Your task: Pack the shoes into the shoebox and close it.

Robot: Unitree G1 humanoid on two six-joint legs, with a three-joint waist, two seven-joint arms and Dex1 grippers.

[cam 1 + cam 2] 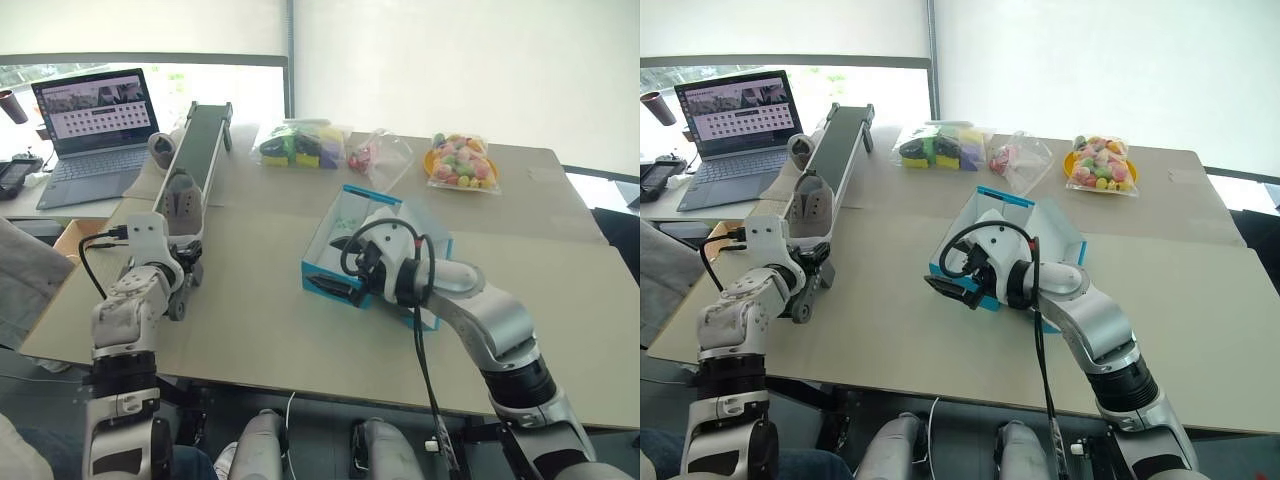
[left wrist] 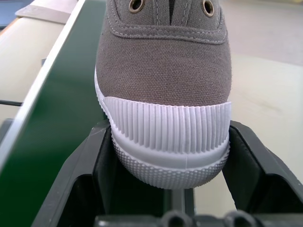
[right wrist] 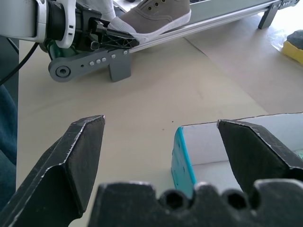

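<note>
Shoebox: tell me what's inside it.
The shoebox shows white inner walls and no shoe; the right gripper and its arm cover only part of its floor, so some of it shows.

Head views look forward and down over the surface [image 1: 300, 330] (near-identical stereo pair); left wrist view sits close against a shoe [image 2: 163, 71]; right wrist view faces that same shoe from farther off.

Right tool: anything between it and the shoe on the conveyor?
Only bare table separates the right tool from the shoe, per the right wrist view.
</note>
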